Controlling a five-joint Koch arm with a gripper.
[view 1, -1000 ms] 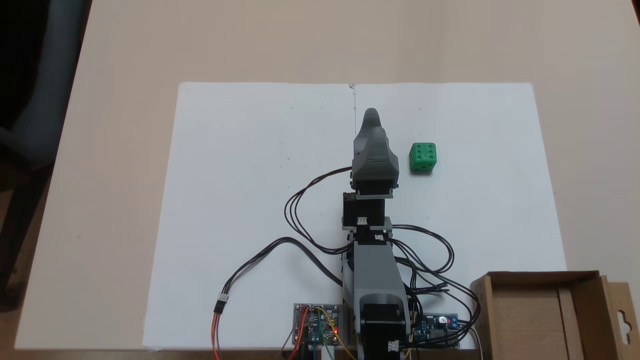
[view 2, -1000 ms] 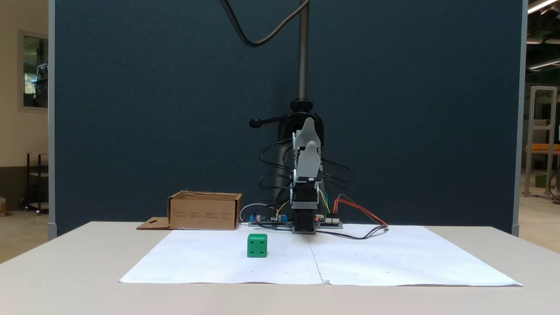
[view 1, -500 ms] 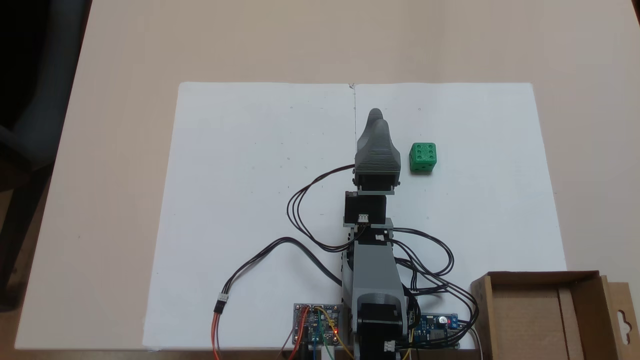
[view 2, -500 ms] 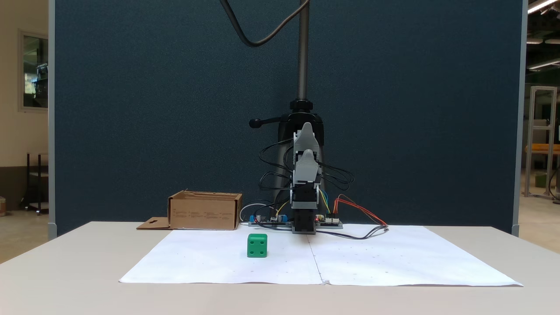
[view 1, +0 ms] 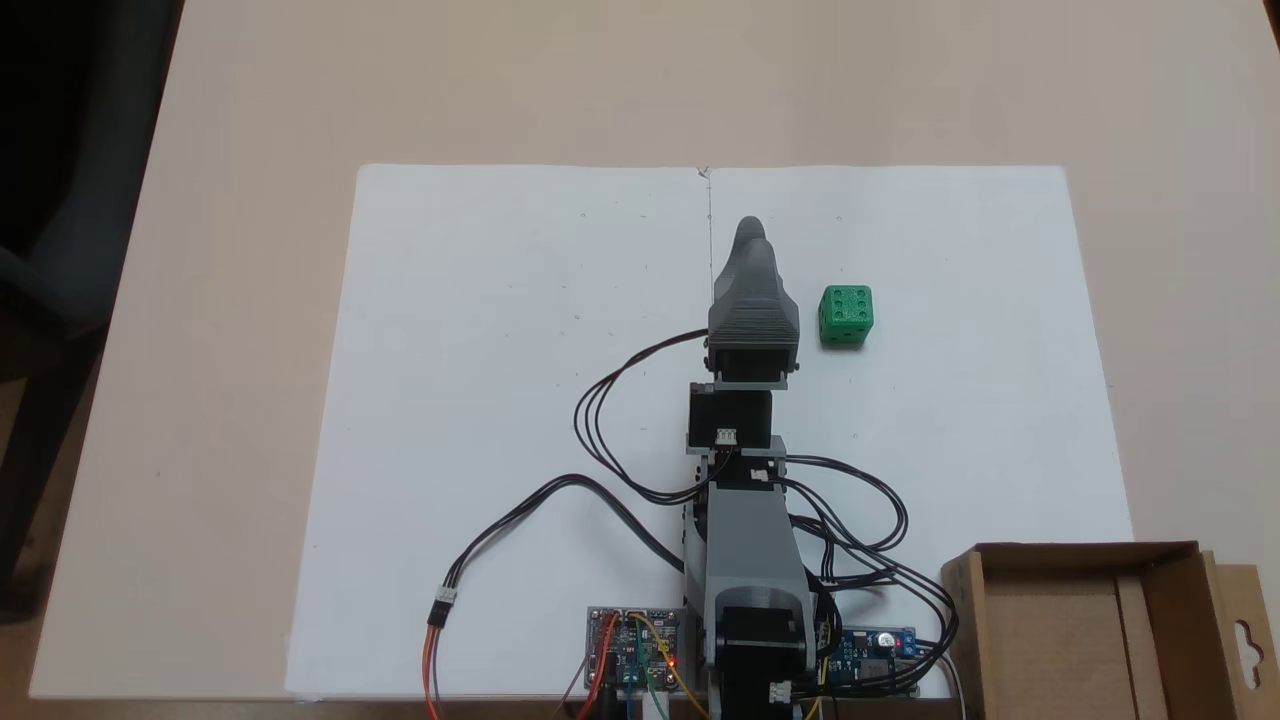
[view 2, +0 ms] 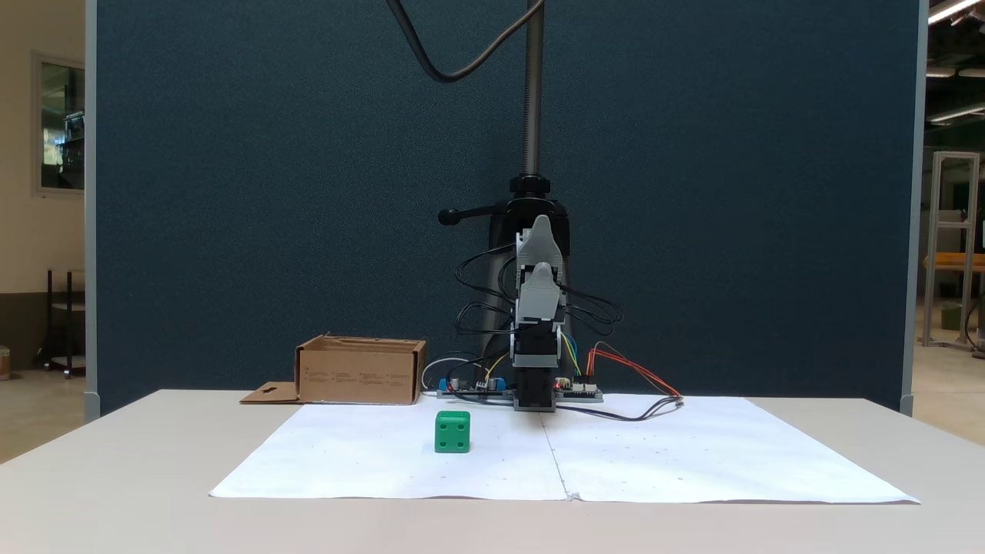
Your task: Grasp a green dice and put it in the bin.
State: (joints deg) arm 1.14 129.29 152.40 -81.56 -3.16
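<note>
The green dice (view 1: 846,315) lies on the white paper, its six-pip face up; the front fixed view shows the dice (view 2: 452,431) left of the arm. My gripper (view 1: 752,235) hangs above the paper's centre line, left of the dice and clear of it, holding nothing. In the front fixed view the gripper (view 2: 542,245) points at the camera with one tip well above the other, so it stands open. The bin (view 1: 1090,630), a brown cardboard box, sits at the bottom right beside the arm's base; the bin (view 2: 360,371) shows at the back left, its flap flat on the table.
Two circuit boards (view 1: 640,648) and loose black cables (view 1: 600,420) lie around the arm's base. White paper (view 1: 500,400) covers the middle of the beige table. A clamp pole (view 2: 531,85) rises behind the arm before a dark blue panel.
The gripper has rolled slightly at the wrist and now sits squarer over the centre line. The dice and the bin have not moved.
</note>
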